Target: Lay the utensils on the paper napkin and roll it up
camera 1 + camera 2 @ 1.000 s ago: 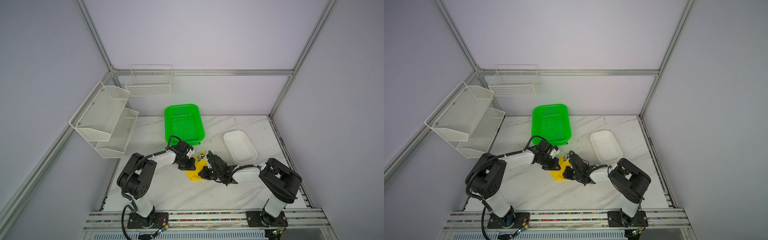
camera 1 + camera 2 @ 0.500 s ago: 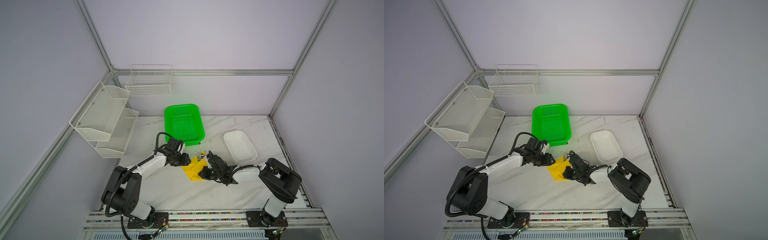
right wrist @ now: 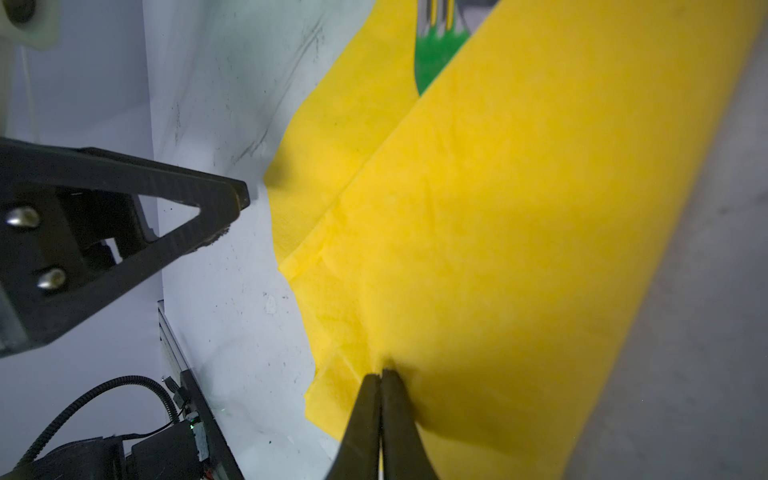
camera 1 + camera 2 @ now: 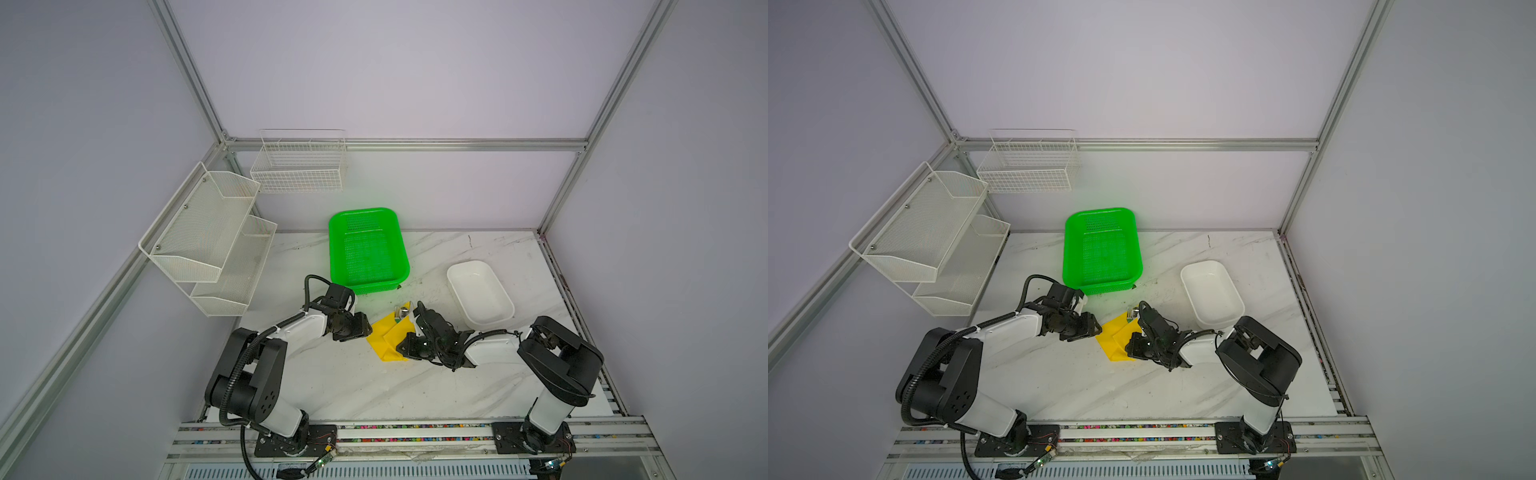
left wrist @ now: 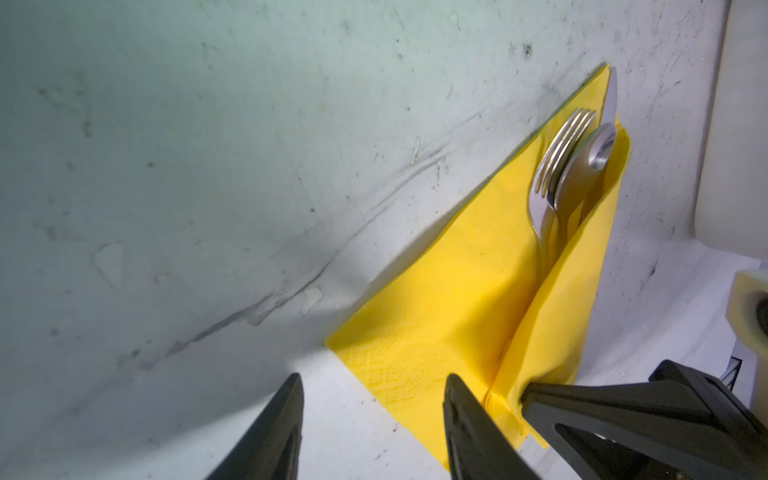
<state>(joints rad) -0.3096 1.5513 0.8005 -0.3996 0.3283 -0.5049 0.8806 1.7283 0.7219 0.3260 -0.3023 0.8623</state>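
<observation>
Right gripper clamped tight on the paper napkin flap, utensils tucked inside (heads poking out). Left gripper jaws parted, holding nothing, beside napkin edge.

Pale lilac walls and aluminium framing enclose a white marbled surface; white wire shelves hang at the left.

Two high overviews, two close-ups from the wrists.
Both top views hang high at the front and look steeply down on the whole table, side by side and nearly alike. Each wrist camera sits low and close, looking out past its own jaws. The two wrist views share the napkin, seen from opposite sides.
</observation>
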